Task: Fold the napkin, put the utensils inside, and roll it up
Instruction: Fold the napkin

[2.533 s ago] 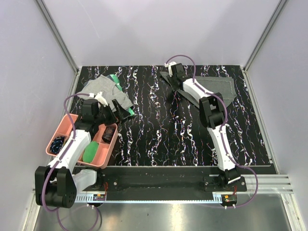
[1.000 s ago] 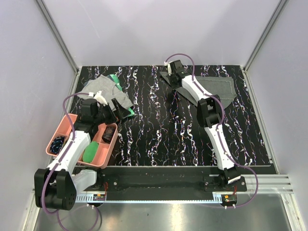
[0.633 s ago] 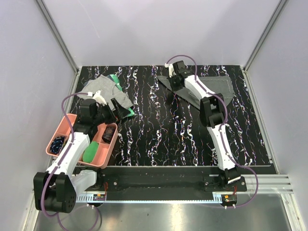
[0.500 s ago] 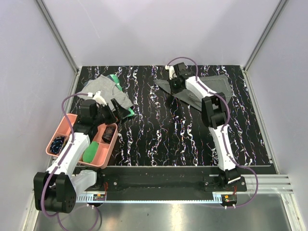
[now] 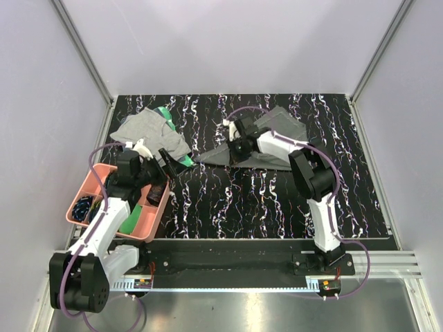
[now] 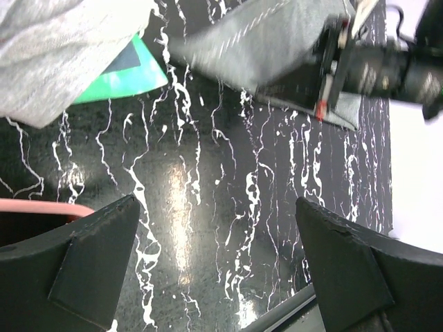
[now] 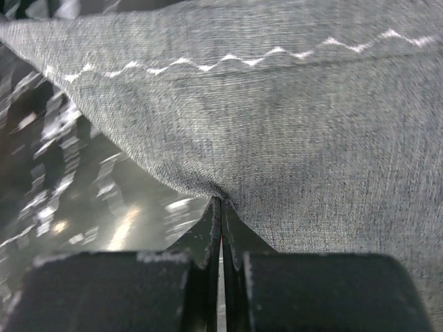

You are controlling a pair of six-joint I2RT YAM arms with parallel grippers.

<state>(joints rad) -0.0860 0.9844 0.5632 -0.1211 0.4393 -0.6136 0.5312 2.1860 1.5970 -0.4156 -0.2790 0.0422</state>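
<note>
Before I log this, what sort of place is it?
Probably a lab robot cell: plain walls on aluminium posts enclose a black marbled tabletop, left arm and right arm bolted to a rail at its near edge.

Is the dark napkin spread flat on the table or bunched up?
Bunched, not flat: the right gripper is shut on the napkin, which stretches into a creased wedge.

R gripper (image 5: 239, 141) w/ napkin (image 5: 282, 124) dragged left, twd table (image 5: 242, 202) centre, napkin now long wedge

1 overhead view, 2 close wrist views; common napkin (image 5: 280, 124)
</note>
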